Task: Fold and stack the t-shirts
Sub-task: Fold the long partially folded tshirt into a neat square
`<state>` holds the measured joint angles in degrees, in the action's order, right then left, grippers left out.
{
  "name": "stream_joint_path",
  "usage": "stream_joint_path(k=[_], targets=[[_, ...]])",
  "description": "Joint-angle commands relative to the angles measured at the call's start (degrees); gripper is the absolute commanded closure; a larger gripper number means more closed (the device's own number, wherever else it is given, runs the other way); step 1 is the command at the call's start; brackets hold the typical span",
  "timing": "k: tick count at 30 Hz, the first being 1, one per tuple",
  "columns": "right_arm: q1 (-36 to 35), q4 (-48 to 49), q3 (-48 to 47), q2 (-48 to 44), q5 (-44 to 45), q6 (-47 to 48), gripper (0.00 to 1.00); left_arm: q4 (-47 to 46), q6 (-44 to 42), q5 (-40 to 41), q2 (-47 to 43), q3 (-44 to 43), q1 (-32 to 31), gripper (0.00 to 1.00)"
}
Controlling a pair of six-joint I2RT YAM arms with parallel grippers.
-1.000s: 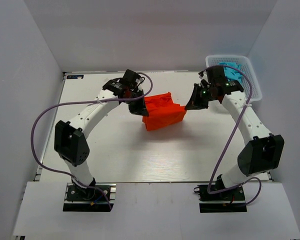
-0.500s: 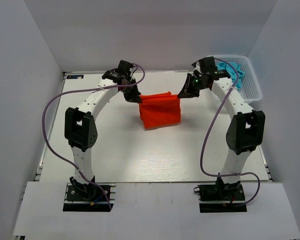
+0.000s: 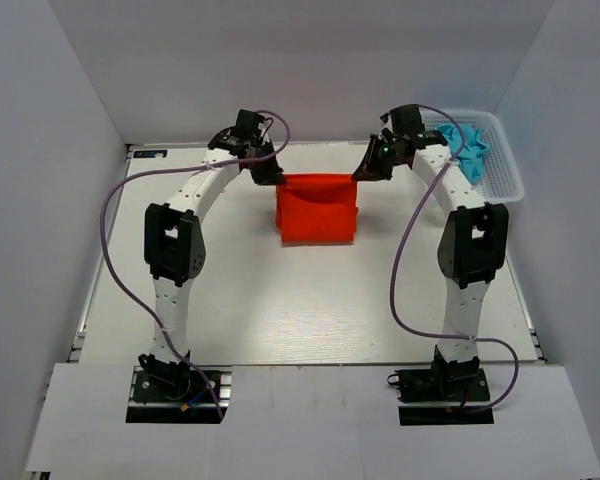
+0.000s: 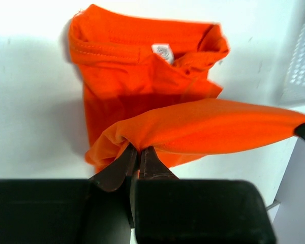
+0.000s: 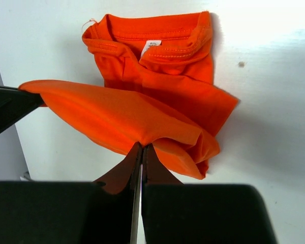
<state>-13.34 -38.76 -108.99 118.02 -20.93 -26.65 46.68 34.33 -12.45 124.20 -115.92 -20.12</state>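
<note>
Starting at the left gripper point(image 3: 268, 172): pinched almost shut on a bunched corner of the orange t-shirt point(image 3: 317, 210), raised above the table point(image 3: 230, 300) near the middle of its far edge. Confirmed from the left wrist view: cloth gathered right between the fingertips point(image 4: 116, 172), no slack at the grip.

On to the middle: held edge pulled into a straight, taut line between the two grips, cloth dropping from it as a tidy rectangle, collar and label end lying on the table beneath.

Across to the right gripper point(image 3: 365, 168): clamped fully shut on the opposite corner, about level with its partner, a thin fold of fabric nipped between the jaws.

Further right, at the far right corner: turquoise t-shirt point(image 3: 465, 140) heaped in the white basket point(image 3: 508, 172), its turn to come.

Looks like mid-fold on the first shirt, so early in the task. To do it well: carry both corners together, level and evenly tensioned. Lay the lifted half over the part on the table with edges aligned. Release only once flat, or risk a skewed, wrinkled fold.
</note>
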Motion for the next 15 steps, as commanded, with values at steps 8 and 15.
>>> stream_joint_path(k=[8, 15], targets=[[2.53, 3.33, -7.99, 6.43, 2.91, -1.47, 1.00, -8.07, -1.10, -3.72, 5.96, -9.06, 2.98, 1.00], [3.15, 24.58, -10.79, 16.09, 0.98, 1.15, 0.57, -21.97, 3.55, -4.33, 16.49, -15.28, 5.61, 0.21]])
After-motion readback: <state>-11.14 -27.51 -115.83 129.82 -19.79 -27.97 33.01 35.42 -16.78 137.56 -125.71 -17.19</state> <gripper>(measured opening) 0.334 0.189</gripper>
